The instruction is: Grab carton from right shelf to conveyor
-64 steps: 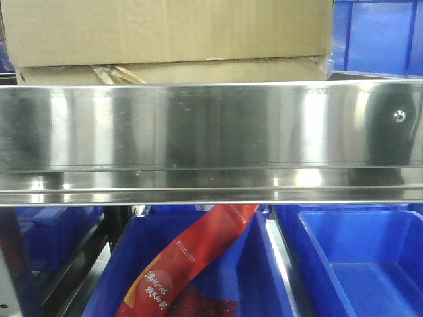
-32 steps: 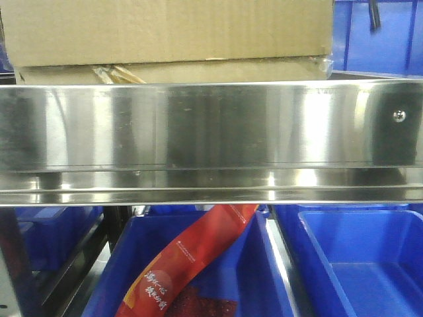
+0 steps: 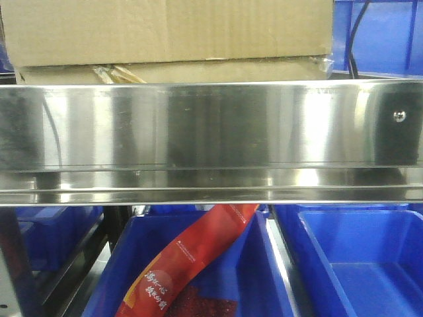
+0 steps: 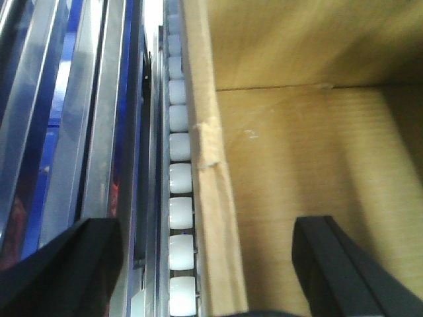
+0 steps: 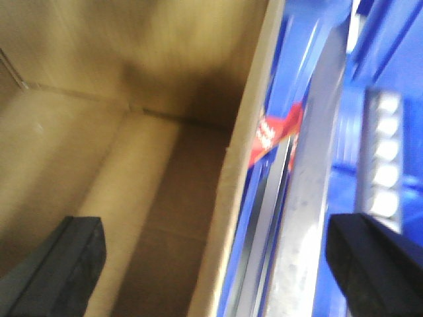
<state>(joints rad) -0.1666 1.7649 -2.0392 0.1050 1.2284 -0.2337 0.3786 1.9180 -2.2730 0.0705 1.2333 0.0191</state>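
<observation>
The right shelf is shown in the front view as a broad shiny rail, and the carton is set on it just above that rail, its top seen open in both wrist views. Blue bins are stowed below the rail. The left gripper is held wide open astride the carton's left wall, one finger inside the box and one outside over the white rollers. The right gripper is spread likewise astride the opposite wall, so nothing is gripped by either. A red packet is laid in the middle bin, and a single screw is fixed near the rail's right end. The grasp on the shelf is judged to be the step in hand, and the conveyor is not shown. Next, both walls would need to be pinched together and the carton lifted level, so that the rail is cleared.
</observation>
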